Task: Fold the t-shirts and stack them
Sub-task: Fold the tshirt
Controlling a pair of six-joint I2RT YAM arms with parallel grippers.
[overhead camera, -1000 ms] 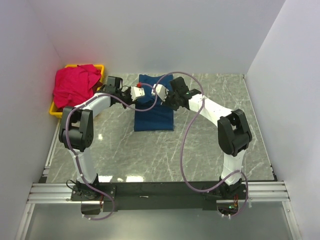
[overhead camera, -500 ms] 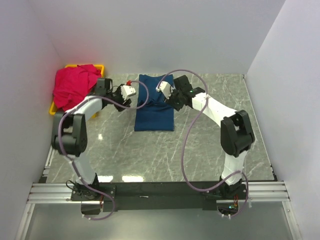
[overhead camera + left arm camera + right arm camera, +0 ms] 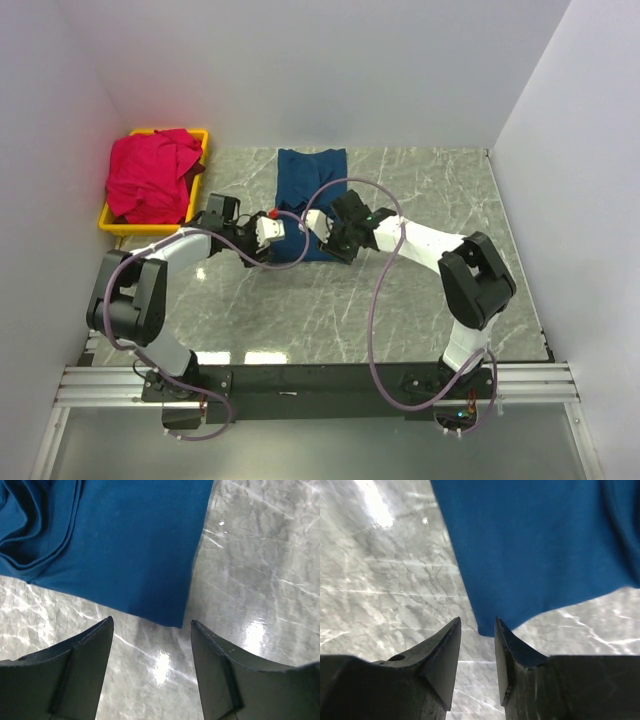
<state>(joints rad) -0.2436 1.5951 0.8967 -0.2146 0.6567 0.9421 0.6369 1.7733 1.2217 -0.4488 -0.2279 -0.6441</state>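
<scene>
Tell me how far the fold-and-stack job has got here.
Partly done: the navy t-shirt lies on the table folded into a narrow strip. In hand: the left gripper and right gripper, both open, sit at its near corners, seemingly set for a further fold. To do: the red-pink t-shirt is crumpled in the yellow bin, unfolded, and nothing is stacked.
</scene>
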